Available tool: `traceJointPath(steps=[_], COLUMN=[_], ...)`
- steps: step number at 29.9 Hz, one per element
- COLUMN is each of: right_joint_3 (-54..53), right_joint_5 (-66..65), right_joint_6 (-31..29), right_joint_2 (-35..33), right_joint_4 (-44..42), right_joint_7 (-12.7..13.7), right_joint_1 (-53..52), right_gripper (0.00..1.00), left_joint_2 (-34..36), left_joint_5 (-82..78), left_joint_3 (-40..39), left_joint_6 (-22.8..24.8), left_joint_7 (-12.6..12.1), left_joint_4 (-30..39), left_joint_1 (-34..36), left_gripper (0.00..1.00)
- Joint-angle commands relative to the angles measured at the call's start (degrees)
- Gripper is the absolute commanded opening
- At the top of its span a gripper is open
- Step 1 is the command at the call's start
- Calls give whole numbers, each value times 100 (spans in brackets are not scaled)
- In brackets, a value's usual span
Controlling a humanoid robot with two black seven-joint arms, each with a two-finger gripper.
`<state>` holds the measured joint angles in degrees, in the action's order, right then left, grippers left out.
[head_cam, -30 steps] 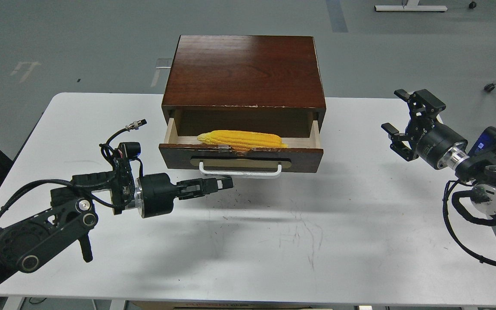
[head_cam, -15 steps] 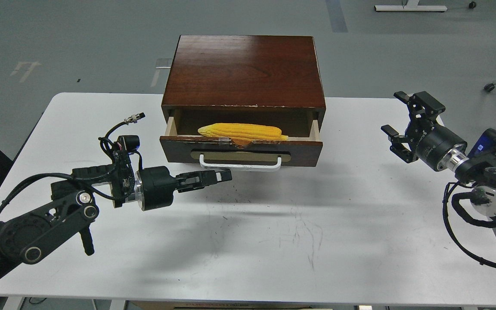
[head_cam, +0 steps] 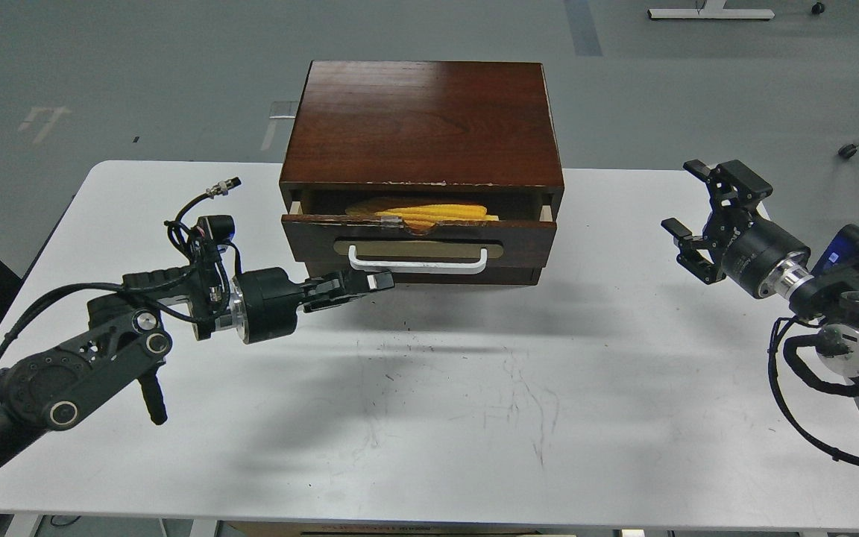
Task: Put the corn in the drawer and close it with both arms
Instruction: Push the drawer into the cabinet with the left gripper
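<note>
The dark reddish-brown drawer (head_cam: 418, 240) with its white bar handle (head_cam: 417, 262) stands out only a little from the wooden cabinet (head_cam: 422, 123). The yellow corn (head_cam: 422, 211) lies inside it, seen through the narrow gap under the cabinet top. My left gripper (head_cam: 379, 283) is shut and empty, its tip just below the handle's left end, against the lower front of the drawer. My right gripper (head_cam: 694, 201) is open and empty, to the right of the cabinet, well apart from it.
The cabinet stands at the back middle of the white table (head_cam: 474, 403). A plain dark panel (head_cam: 474, 274) shows below the drawer. Grey floor lies beyond, with a white stand base (head_cam: 709, 13) at the far right.
The drawer has slid back into the cabinet, from wide open to nearly shut, and the corn went in with it. My left gripper moved forward with the drawer front. The right arm barely moved.
</note>
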<state>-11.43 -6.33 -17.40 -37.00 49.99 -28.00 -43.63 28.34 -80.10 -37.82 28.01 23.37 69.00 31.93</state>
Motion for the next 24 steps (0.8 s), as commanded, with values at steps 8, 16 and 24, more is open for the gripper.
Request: traceJointPath(steps=[8,16,24], right_joint_3=[0,0,0], right_joint_5=[0,9,0], right_joint_6=[26,26,26], right_joint_2=[0,-9,0], right_joint_4=[1,10,1], right_joint_7=[0,0,0], right_joint_1=[38,65,91], right_gripper=[96,96,96], left_joint_2=[-127,-224,-268], left_joint_5=[73,82,91], left_joint_3=[20,20,20], left_joint_6=[-1,-1,-1], left_joint_7=[1,1,10], left_joint_4=[-378,-624,-783], left_joint_1=[130,226,305], left_gripper=[0,0,0])
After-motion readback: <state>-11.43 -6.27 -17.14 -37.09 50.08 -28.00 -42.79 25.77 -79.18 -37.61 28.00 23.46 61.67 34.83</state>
